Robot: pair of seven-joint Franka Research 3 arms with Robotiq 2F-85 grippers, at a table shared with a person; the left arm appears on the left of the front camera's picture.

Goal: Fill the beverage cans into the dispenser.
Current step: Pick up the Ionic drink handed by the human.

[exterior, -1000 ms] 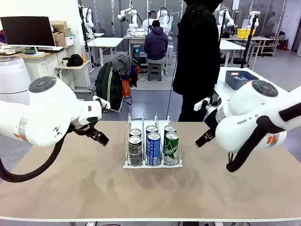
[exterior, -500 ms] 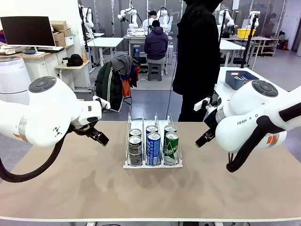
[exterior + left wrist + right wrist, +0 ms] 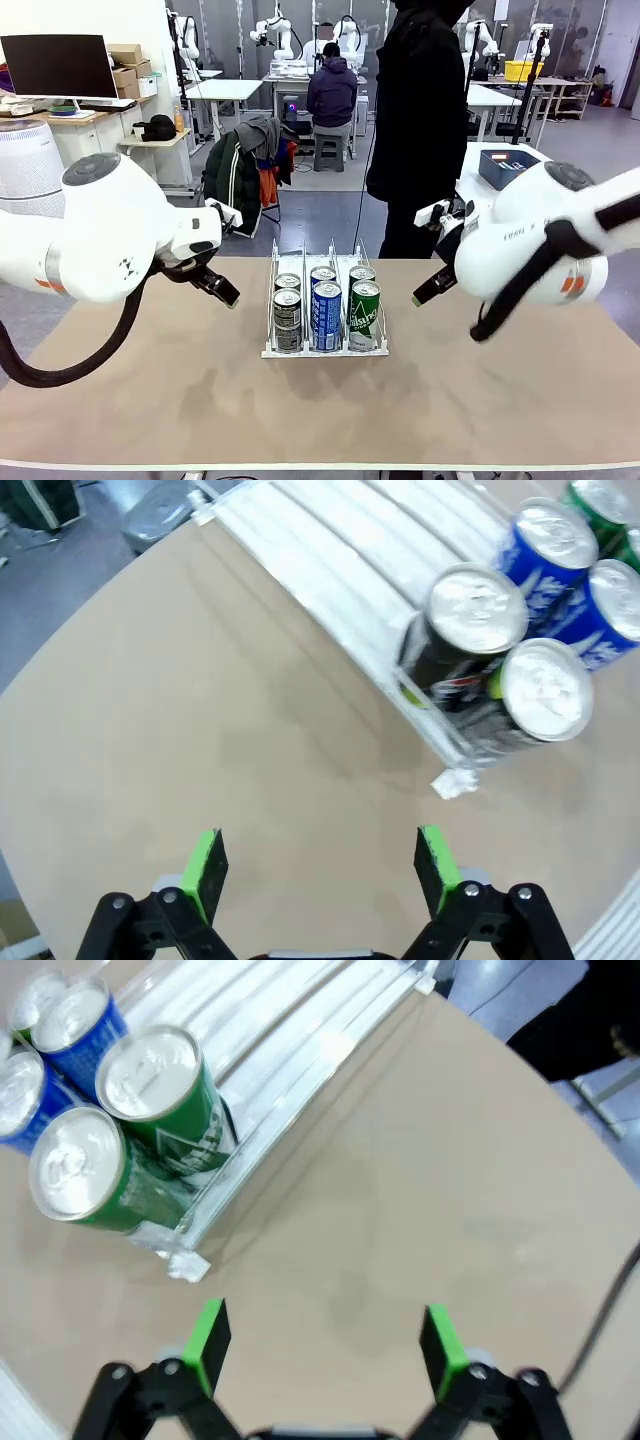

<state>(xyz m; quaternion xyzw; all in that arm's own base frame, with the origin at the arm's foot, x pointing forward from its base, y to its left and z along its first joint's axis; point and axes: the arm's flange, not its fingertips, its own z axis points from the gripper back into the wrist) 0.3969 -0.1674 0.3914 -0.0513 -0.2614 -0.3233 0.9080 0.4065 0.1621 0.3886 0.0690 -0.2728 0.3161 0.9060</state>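
Over the tan table [image 3: 320, 420], the left arm [image 3: 100, 235] and right arm [image 3: 540, 245] hang bent at 9 and 3 o'clock of the dispenser [image 3: 325, 352]. It sits mid-table, its long axis running 6 to 12 o'clock and its low lip toward the robot. Six upright beverage cans [image 3: 327, 315], dark, blue and green, stand two deep at its front end. The left gripper [image 3: 320, 855] and right gripper [image 3: 320, 1335] angle down at bare tabletop, jaws spread wide, holding nothing.
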